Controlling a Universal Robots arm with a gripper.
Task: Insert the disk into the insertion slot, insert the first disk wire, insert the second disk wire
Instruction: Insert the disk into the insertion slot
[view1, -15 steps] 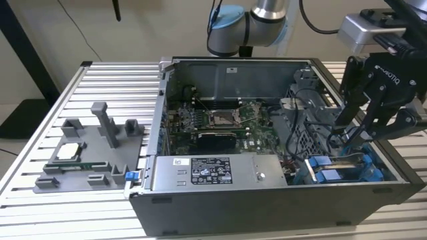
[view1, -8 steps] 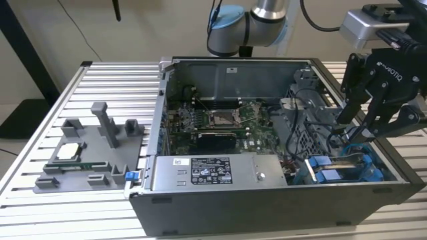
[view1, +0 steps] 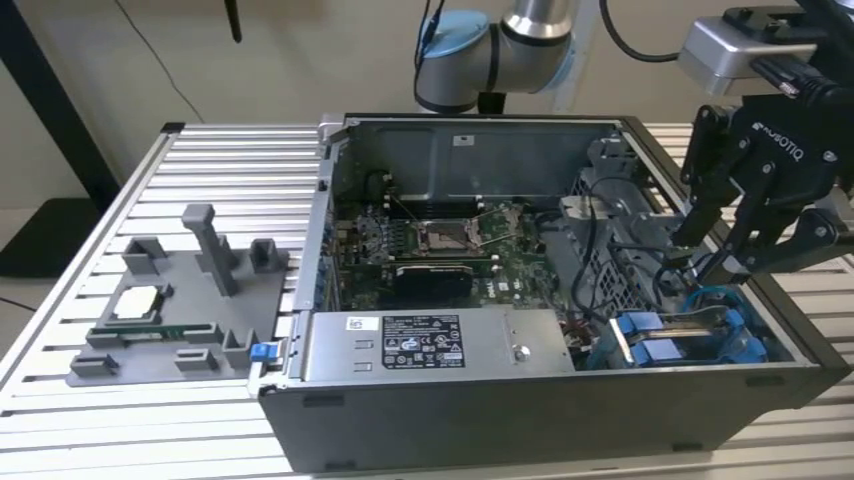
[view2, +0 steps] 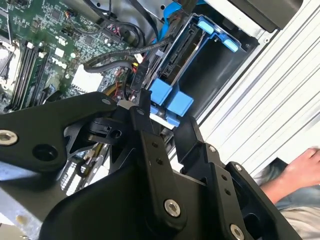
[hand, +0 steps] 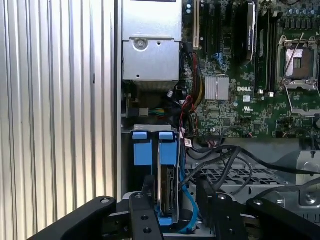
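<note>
Closest to the cam, the black multi-link gripper (hand: 175, 194) has its fingers (hand: 150, 197) apart. They straddle the end of the silver-grey hard drive in its bright blue plastic carrier (hand: 168, 186) w/o pressing on it, as far as I can see. Fingertips are in full view in both wrist views, but I can't tell if they touch anything.

The drive stands on edge inside the grey metal drive-cage bay (hand: 150, 129), at the corner of the open black PC case (view1: 534, 420) on the exterior view's right. The bay's depth is dark and I can't make out the drive's connector end.

A thin blue cable (hand: 186, 202) runs just beside the drive. Black wires (hand: 225, 155) loop over the cage, ends hidden.

Further in is the green motherboard (hand: 235, 95) with its square metal CPU socket (hand: 297, 60). A person's hand (view2: 305, 162) is at the edge of the slatted aluminium table (view1: 200, 150), mostly cut off. At the table's far side from the gripper sits a grey plastic fixture tray (view1: 174, 340).
</note>
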